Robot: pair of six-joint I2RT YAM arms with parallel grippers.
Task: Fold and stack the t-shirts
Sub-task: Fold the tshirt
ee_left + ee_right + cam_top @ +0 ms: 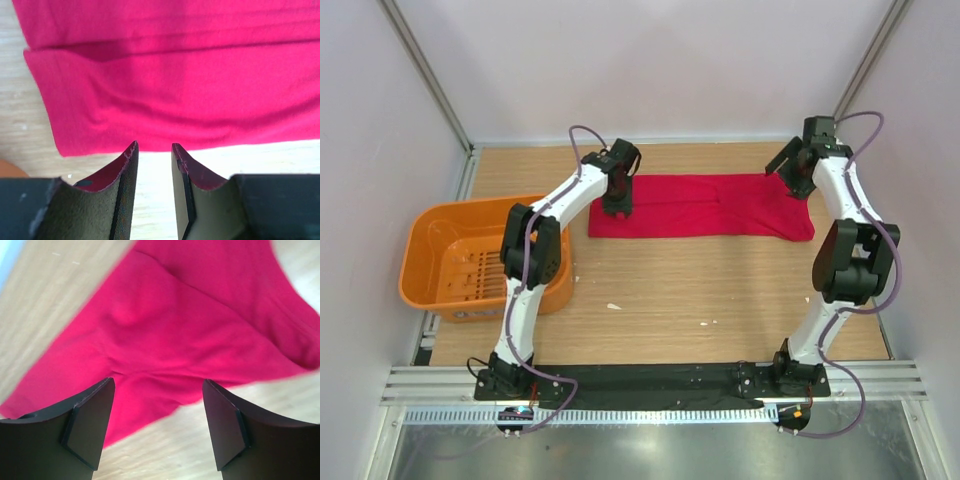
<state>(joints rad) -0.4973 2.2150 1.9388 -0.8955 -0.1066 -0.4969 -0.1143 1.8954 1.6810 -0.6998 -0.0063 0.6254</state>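
Your red t-shirt [700, 205] lies as a long, once-folded strip near the table's [720, 290] far edge. The left gripper [152, 147] at its left end and the right gripper [157, 381] at its right end both gape, holding nothing. By my judgement the crosswise folds and the stacking remain.
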